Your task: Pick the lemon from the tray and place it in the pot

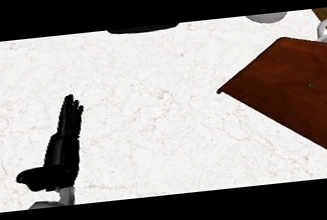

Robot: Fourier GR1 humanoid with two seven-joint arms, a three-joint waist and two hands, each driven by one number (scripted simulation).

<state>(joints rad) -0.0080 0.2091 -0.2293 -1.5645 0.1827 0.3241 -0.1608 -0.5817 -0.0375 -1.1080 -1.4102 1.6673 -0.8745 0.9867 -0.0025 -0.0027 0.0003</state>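
The left robot hand [59, 148] rests near the desk's [152, 113] left edge, fingers straight and holding nothing. The right robot hand shows nowhere. A brown wooden tray [298, 88] lies tilted at the right edge, its visible surface bare; no lemon can be seen, and the pot cannot be told for sure. To begin well, first find the lemon, then come down over it with fingers spread wide before curling.
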